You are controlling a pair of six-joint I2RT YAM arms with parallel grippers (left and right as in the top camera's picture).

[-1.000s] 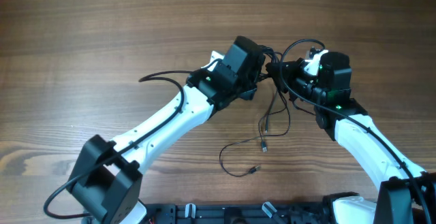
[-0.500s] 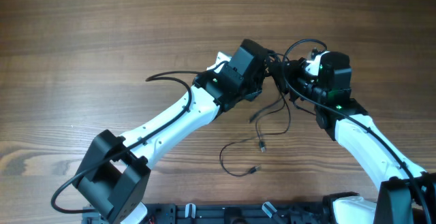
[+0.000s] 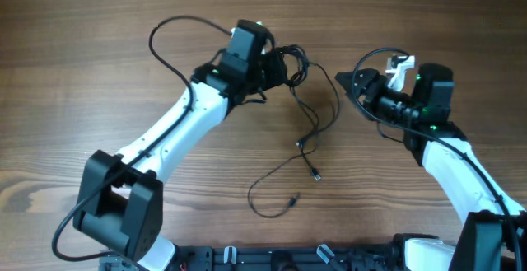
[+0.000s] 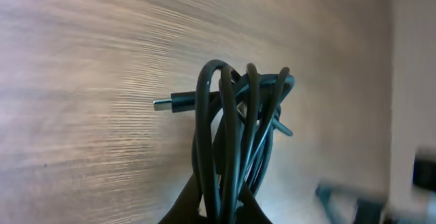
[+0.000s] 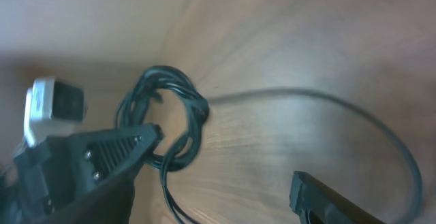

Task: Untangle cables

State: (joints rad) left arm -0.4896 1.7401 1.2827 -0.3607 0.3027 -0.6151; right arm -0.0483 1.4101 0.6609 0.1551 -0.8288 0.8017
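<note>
The cables [image 3: 286,58] are knotted near the far edge at mid-width, pinched tight in the left gripper [image 3: 268,65], their tails trailing toward the near edge, while the right gripper [image 3: 354,91] (fingers spread, holding nothing) waits apart on the right-edge side, facing the knot.

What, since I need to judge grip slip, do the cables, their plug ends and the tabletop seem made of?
The cables: black rubbery or plastic jacket, smooth with a soft sheen; they bend in tight loops. The plug end: probably metal, a grey shiny tip, though blurred. The tabletop: wood or wood-look laminate, matte brown with grain lines; which is unclear.
</note>
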